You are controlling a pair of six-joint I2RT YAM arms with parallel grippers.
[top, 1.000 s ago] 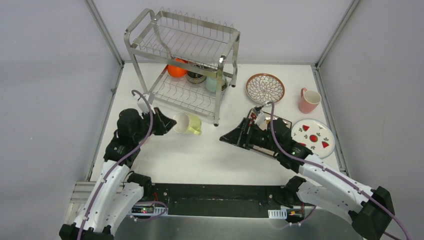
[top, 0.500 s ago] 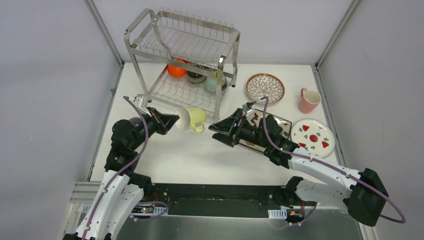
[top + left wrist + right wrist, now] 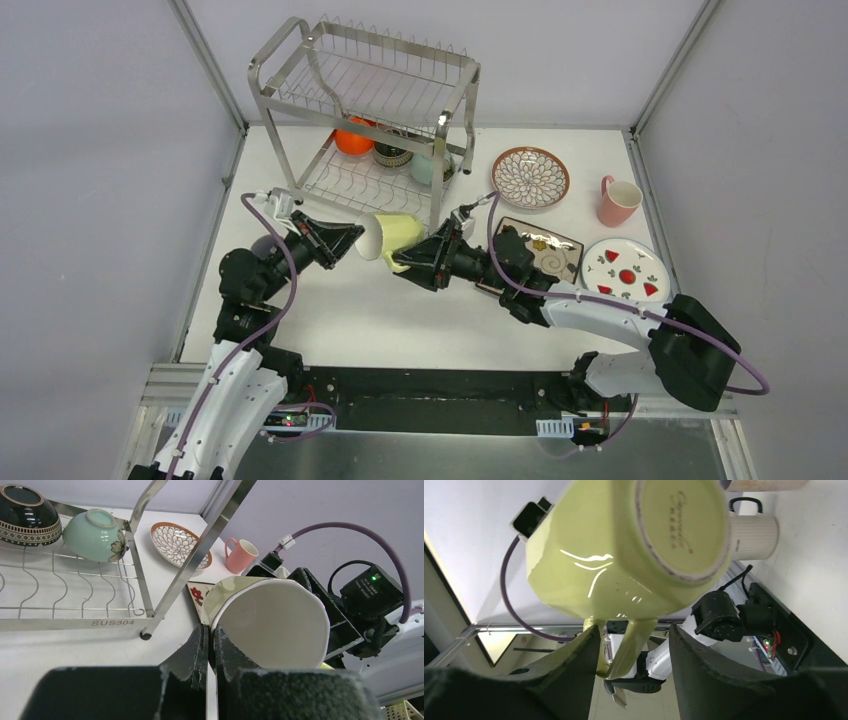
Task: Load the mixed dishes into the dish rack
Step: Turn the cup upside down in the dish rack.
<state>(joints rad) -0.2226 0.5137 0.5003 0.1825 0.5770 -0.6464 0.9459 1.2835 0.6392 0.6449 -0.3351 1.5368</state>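
Observation:
A yellow-green mug point(image 3: 392, 235) hangs tilted above the table in front of the dish rack point(image 3: 365, 100). My left gripper point(image 3: 350, 238) is shut on its rim, one finger inside the white interior point(image 3: 270, 620) and one outside, seen close in the left wrist view point(image 3: 211, 635). My right gripper point(image 3: 631, 635) has come in under the mug's base point(image 3: 624, 555). Its jaws stand open on either side of the handle point(image 3: 634, 640), with a gap showing on the right side.
The rack's lower shelf holds an orange bowl point(image 3: 353, 140), a dark bowl point(image 3: 391, 152) and a mint bowl point(image 3: 425, 165). To the right lie a petal-pattern plate point(image 3: 530, 176), a pink mug point(image 3: 617, 200), a square plate point(image 3: 545, 250) and a red-marked plate point(image 3: 628, 273). A white mug point(image 3: 751, 532) stands to the left.
My right gripper has swung left from the square plate to the mug and its jaws have narrowed round the handle. The left gripper carried the mug slightly right and up.

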